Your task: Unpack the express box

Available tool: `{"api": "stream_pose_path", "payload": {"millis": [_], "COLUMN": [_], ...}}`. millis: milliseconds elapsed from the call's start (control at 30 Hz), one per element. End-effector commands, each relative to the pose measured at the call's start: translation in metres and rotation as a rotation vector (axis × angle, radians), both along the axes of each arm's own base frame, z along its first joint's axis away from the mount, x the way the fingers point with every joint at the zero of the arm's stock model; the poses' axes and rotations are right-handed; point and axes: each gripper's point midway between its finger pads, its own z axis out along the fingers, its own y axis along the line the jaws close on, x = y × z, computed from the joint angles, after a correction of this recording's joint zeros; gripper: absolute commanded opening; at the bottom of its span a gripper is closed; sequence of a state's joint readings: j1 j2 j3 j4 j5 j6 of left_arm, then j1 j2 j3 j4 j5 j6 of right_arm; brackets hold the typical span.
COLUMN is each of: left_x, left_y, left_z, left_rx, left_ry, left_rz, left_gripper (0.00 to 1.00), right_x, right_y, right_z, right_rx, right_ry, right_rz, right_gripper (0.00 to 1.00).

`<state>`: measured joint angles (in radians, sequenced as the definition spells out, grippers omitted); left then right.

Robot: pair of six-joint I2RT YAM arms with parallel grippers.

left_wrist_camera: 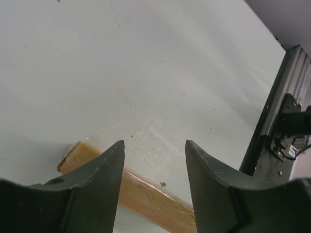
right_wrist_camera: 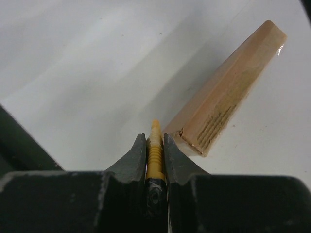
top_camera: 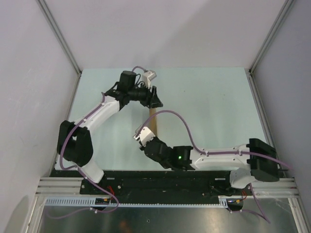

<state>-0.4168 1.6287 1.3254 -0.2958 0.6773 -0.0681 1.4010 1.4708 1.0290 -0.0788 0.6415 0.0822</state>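
My right pincer (right_wrist_camera: 154,137) is pinching a ribbed yellow utility knife (right_wrist_camera: 155,160), my left pincer (left_wrist_camera: 154,143) is gaping; the flat brown cardboard express box (top_camera: 153,121) is lying lengthwise near-to-far.

Before you, a pale table (top_camera: 209,107) with a matte, faintly green top, its far and side edges closed in by white walls. One thing lies directly on it: the box (top_camera: 152,121), brown cardboard, long and narrow, resting flat a little left of the middle with its length running away from you. Close up, its near end (right_wrist_camera: 206,133) shows raw corrugated edge, and a few dark specks (left_wrist_camera: 163,184) dot the surface beside it.
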Motion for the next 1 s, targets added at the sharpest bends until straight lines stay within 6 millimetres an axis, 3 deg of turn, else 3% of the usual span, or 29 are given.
{"api": "stream_pose_path", "payload": {"millis": [0, 200, 400, 567, 767, 967], "left_x": [-0.002, 0.001, 0.006, 0.006, 0.006, 0.008], "left_y": [-0.016, -0.016, -0.015, -0.012, -0.009, -0.014], "left_z": [-0.007, -0.047, -0.061, -0.078, -0.08, -0.077], "left_rx": [0.043, 0.264, 0.312, 0.36, 0.374, 0.357], "left_ry": [-0.064, -0.169, -0.133, -0.105, -0.1, -0.096], "left_rz": [-0.058, -0.017, -0.014, -0.018, -0.013, -0.02], "left_gripper": [0.56, 0.54, 0.47, 0.42, 0.39, 0.38], "right_x": [0.023, 0.028, 0.031, 0.034, 0.035, 0.041], "right_y": [0.01, 0.015, 0.009, 0.002, -0.014, -0.048], "right_z": [0.015, -0.01, -0.032, -0.035, -0.037, -0.05], "right_rx": [0.005, -0.063, -0.127, -0.143, -0.119, -0.114], "right_ry": [-0.143, -0.159, -0.141, -0.142, -0.111, -0.05], "right_rz": [-0.087, -0.091, -0.114, -0.139, -0.194, -0.281], "right_gripper": [0.0, 0.0, 0.0, 0.0, 0.0, 0.0]}}
